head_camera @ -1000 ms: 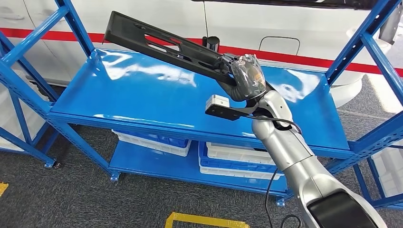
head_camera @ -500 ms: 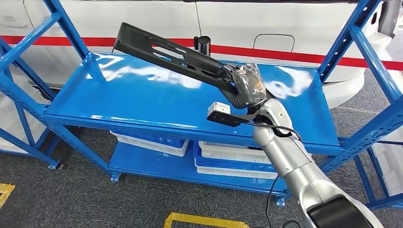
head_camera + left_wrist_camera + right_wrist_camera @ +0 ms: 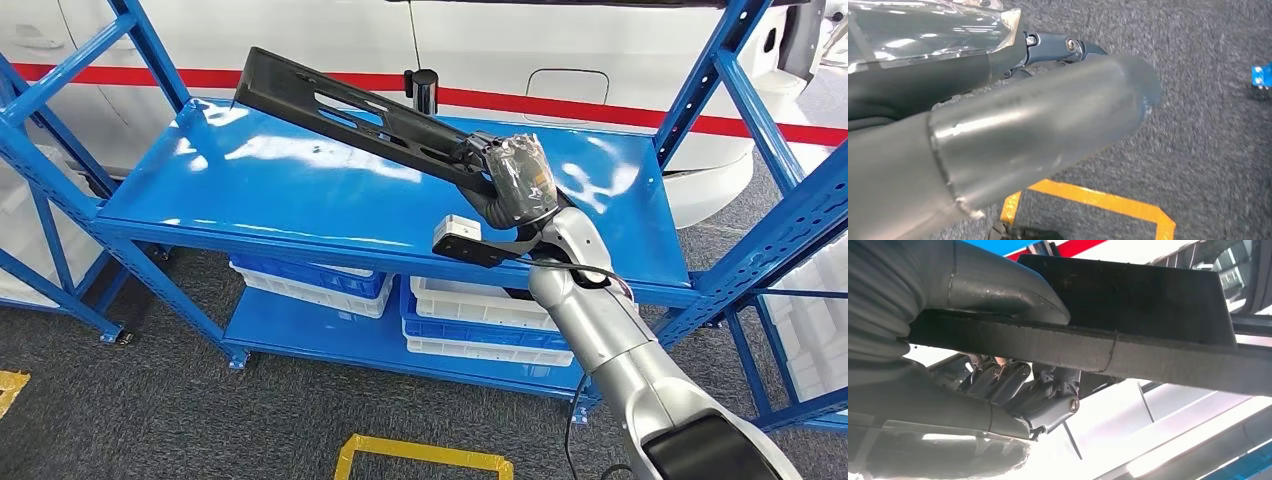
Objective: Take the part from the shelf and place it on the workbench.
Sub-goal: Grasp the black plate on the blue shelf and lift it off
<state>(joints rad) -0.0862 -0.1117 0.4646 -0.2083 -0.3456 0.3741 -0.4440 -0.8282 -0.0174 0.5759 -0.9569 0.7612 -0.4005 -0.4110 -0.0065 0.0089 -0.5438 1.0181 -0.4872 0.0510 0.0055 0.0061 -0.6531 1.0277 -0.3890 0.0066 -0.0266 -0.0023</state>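
**Right robot hand holding the long part by one end, over the shelf**

Right robot hand [image 3: 512, 175] closed on the near end of the black part [image 3: 340, 105]; thumb [image 3: 1013, 295] pressed on one face, darker fingers [image 3: 1048, 395] curled under the other. Left robot hand [image 3: 998, 135] hanging over the grey floor with an orange line [image 3: 1098, 202], nothing seen in it; open or closed, cannot tell.

Part raised and tilted above the blue shelf [image 3: 300, 200], far end up, apparently not touching the surface. No bench visible.

Risks, as a judgement:
- Long lever from a grip at one end only; possible rotation or slipping in the hand during a turn.
- Far end near the left blue post [image 3: 150, 45]; possible knock when swinging away.
- Black post with a shiny top [image 3: 424, 88] and white vehicle [image 3: 560, 50] just behind; collision possible if lifted too far back.
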